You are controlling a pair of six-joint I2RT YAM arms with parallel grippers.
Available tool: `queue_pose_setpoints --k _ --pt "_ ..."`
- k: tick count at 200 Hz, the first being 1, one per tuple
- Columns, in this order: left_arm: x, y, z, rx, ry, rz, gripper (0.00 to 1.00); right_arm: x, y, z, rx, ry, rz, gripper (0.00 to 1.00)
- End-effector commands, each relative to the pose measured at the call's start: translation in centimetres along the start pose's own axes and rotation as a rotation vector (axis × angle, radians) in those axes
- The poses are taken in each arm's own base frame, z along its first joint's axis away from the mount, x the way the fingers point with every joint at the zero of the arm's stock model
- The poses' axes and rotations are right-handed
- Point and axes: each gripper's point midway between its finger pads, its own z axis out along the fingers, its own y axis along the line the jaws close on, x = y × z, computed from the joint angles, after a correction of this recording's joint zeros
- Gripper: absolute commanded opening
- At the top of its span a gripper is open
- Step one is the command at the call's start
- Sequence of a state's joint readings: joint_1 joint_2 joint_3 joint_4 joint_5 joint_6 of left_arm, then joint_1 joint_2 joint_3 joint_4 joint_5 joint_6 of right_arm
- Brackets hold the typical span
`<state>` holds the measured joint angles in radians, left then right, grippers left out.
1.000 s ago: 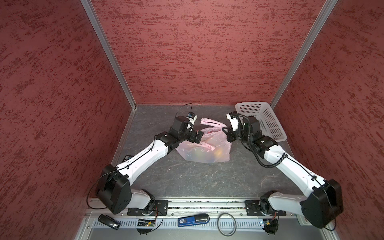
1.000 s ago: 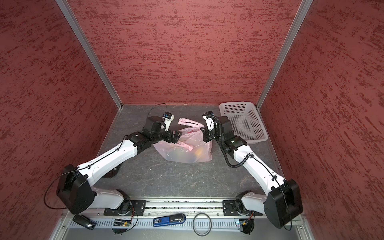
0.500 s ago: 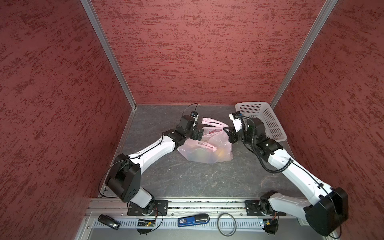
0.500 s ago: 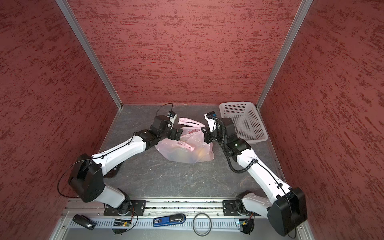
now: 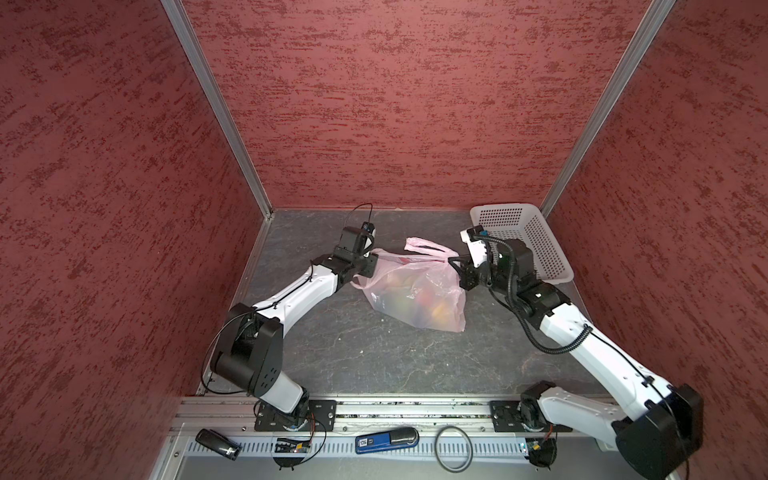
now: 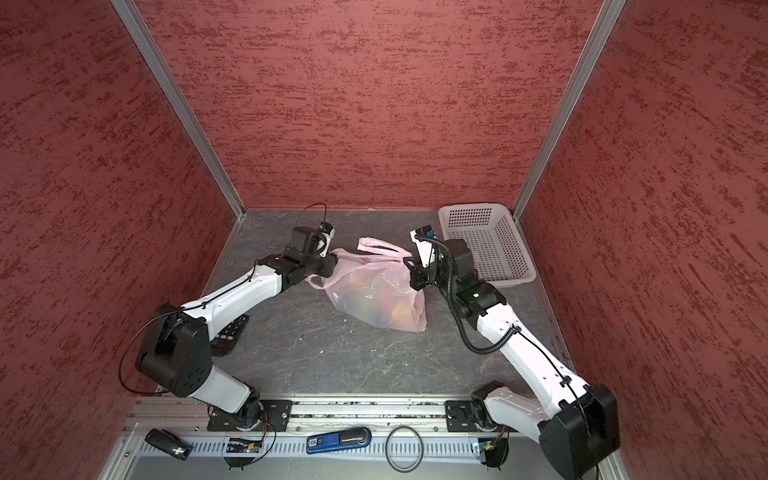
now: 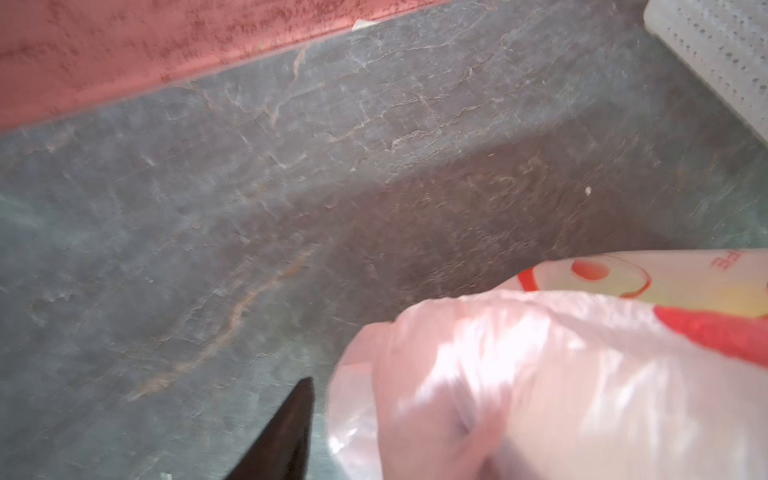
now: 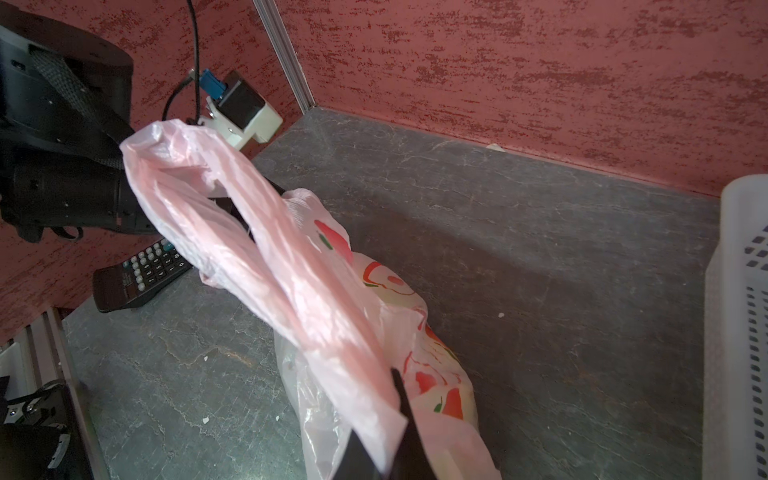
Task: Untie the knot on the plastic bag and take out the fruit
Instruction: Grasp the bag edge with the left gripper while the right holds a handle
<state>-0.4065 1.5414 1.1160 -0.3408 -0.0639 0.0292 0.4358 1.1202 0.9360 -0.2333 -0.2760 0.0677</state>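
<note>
Top views: left gripper (image 5: pixel 371 267) moved in against thin, crinkled, translucent-pink plastic bag (image 5: pixel 415 297), grip unclear; right gripper (image 5: pixel 457 263) pinches handle loop (image 8: pixel 249 257).

The plastic bag (image 5: pixel 415 286), mid-frame, is pale translucent pink with red and yellow-green print. The fruit (image 5: pixel 438 309) inside shows as yellow, orange and perhaps reddish blurs. White perforated basket (image 5: pixel 540 232) upper right; grey veined bench (image 5: pixel 374 357); mottled red walls (image 5: pixel 395 104).
</note>
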Motion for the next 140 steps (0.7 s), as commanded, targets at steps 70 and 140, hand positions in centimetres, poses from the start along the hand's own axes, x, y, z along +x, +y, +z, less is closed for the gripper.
queue_pose_setpoints --k 70,140 --pt "-3.0 -1.0 -5.6 0.178 -0.037 -0.045 0.0 0.0 -2.7 0.8 0.098 -0.038 -0.051 0.0" --pt "-3.7 -5.2 -9.8 0.387 0.017 -0.035 0.0 -1.4 -0.3 -0.3 -0.014 0.004 -0.053 0.73"
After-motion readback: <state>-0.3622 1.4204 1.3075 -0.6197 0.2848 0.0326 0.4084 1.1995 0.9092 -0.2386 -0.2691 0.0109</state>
